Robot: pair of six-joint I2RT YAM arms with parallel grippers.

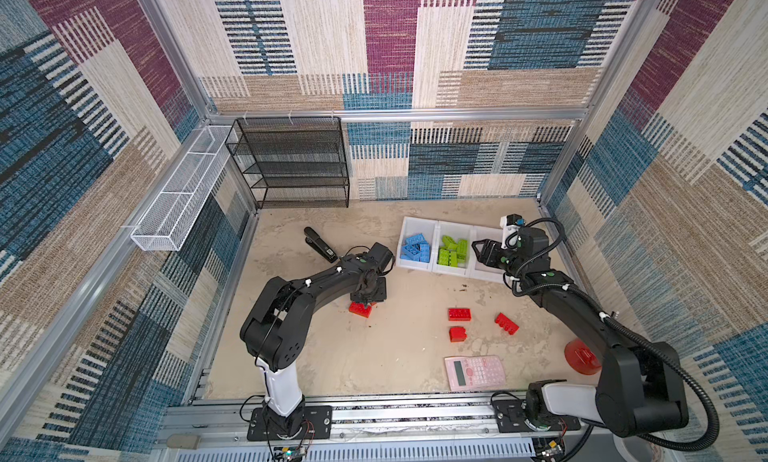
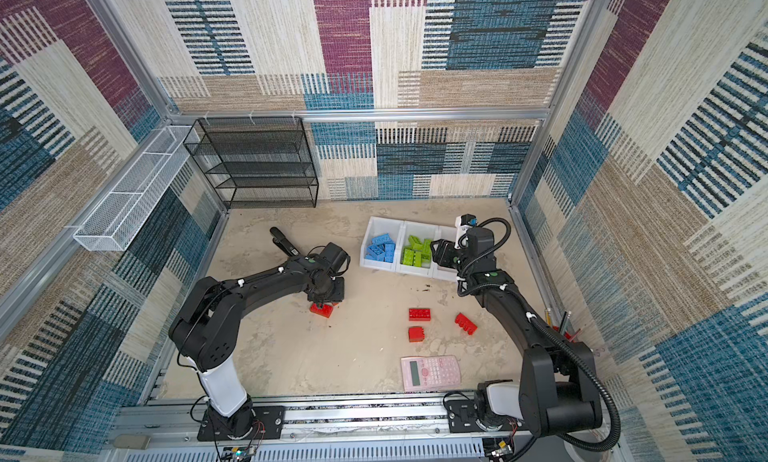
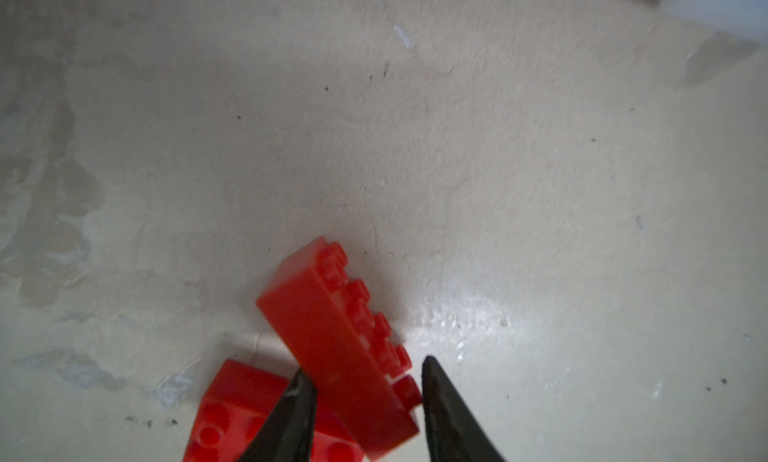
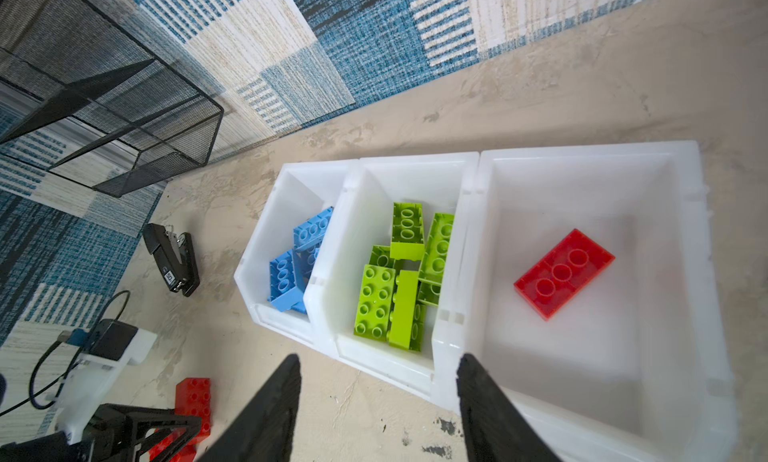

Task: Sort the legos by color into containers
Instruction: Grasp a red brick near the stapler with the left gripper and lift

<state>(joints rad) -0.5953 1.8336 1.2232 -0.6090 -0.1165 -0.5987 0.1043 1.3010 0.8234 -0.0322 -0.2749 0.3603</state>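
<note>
My left gripper [image 3: 365, 370] is low over the table, shut on a red lego [image 3: 332, 327] that tilts over a second red lego [image 3: 232, 410]; in both top views it is left of centre [image 1: 365, 302]. Three more red legos [image 1: 459, 314] [image 1: 457, 333] [image 1: 506, 323] lie loose at the middle right. The three white containers [image 4: 415, 161] stand in a row: blue legos [image 4: 286, 277] in one, lime green legos [image 4: 374, 302] in the middle one, a single red lego [image 4: 565, 273] in the third. My right gripper [image 4: 378, 358] hovers open and empty at their near edge.
A pink calculator [image 1: 475, 371] lies near the front edge, with a red round object [image 1: 582, 356] partly behind the right arm. A black stapler [image 1: 320, 244] lies behind the left gripper. The black mesh rack [image 1: 291, 161] and white wire basket [image 1: 178, 198] stand at the back left.
</note>
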